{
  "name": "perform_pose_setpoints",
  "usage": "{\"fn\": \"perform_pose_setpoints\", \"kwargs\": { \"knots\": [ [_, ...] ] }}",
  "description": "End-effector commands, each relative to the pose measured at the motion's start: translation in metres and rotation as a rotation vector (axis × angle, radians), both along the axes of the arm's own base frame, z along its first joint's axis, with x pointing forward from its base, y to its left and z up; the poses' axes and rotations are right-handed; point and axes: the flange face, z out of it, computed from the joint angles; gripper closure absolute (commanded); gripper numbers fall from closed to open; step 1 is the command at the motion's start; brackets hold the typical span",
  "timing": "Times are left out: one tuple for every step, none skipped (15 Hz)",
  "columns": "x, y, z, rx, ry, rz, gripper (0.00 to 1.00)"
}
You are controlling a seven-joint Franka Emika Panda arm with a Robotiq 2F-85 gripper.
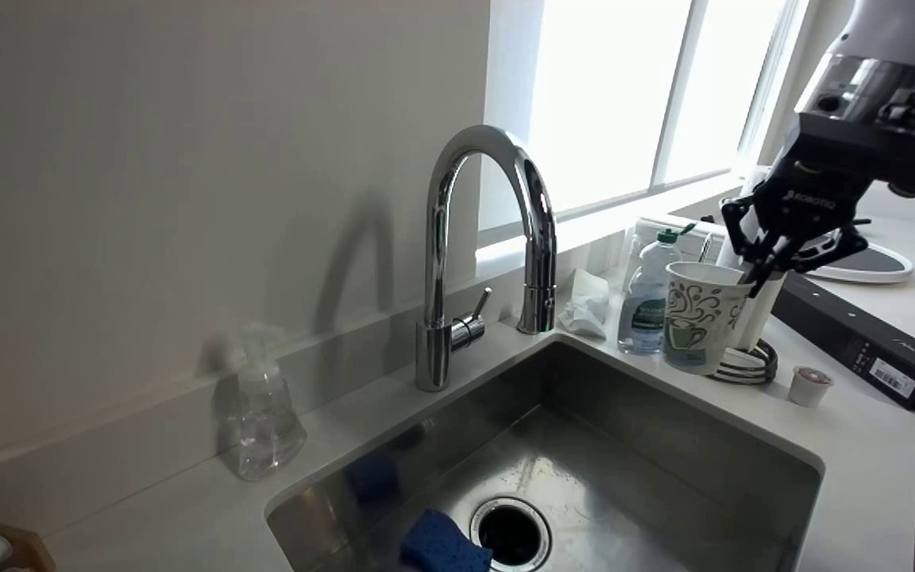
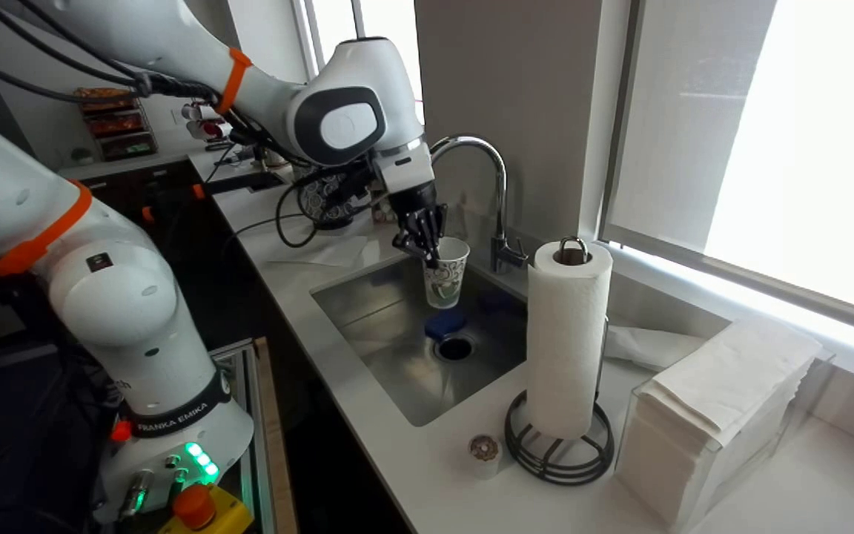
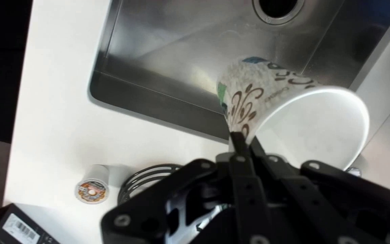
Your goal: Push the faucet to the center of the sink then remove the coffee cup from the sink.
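Grpr (image 3: 246,139) pinching cup (image 1: 696,314) rim | sponge (image 1: 440,546) in sink (image 2: 397,363) | grn-cap btl (image 1: 653,294), towel roll (image 2: 568,348), pod (image 2: 485,456) on ctr (image 2: 457,504)

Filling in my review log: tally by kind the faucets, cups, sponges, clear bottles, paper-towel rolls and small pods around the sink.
Faucet: 1
Coffee cup: 1
Blue sponge: 1
Green-capped bottle and pump bottle, both clear: 2
Paper-towel roll: 1
Small pod: 1
Total: 7

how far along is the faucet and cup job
Looks only partly done: the faucet apparently reaches over the sink, though exact centering is unclear. In hand: the coffee cup, pinched in the gripper. Left: probably setting it down outside the sink, since it hangs in midair.
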Motion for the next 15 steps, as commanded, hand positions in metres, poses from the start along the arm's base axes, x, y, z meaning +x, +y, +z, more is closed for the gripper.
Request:
{"fn": "perform_pose_setpoints", "kwargs": {
  "knots": [
    [-0.007, -0.004, 0.004, -0.012, -0.001, -0.028, 0.96],
    [-0.015, -0.009, 0.007, -0.032, -0.011, -0.051, 0.96],
    [-0.020, -0.013, 0.007, -0.042, -0.013, -0.064, 0.96],
    [-0.022, -0.015, 0.007, -0.045, -0.014, -0.071, 0.96],
    [-0.023, -0.016, 0.007, -0.045, -0.014, -0.074, 0.96],
    [-0.023, -0.016, 0.007, -0.045, -0.014, -0.075, 0.96],
    [-0.023, -0.016, 0.007, -0.045, -0.014, -0.076, 0.99],
    [-0.022, -0.024, 0.002, -0.083, -0.008, -0.103, 0.99],
    [-0.022, -0.030, 0.001, -0.069, -0.007, -0.138, 0.99],
    [-0.023, -0.039, -0.001, -0.084, -0.003, -0.180, 0.99],
    [-0.023, -0.047, -0.001, -0.072, -0.004, -0.218, 0.99],
    [-0.024, -0.055, -0.003, -0.071, -0.002, -0.260, 0.99],
    [-0.025, -0.063, -0.005, -0.077, -0.004, -0.293, 0.99],
    [-0.026, -0.072, -0.008, -0.088, -0.001, -0.328, 0.99],
    [-0.026, -0.079, -0.011, -0.098, 0.004, -0.357, 0.99]
  ]
}}
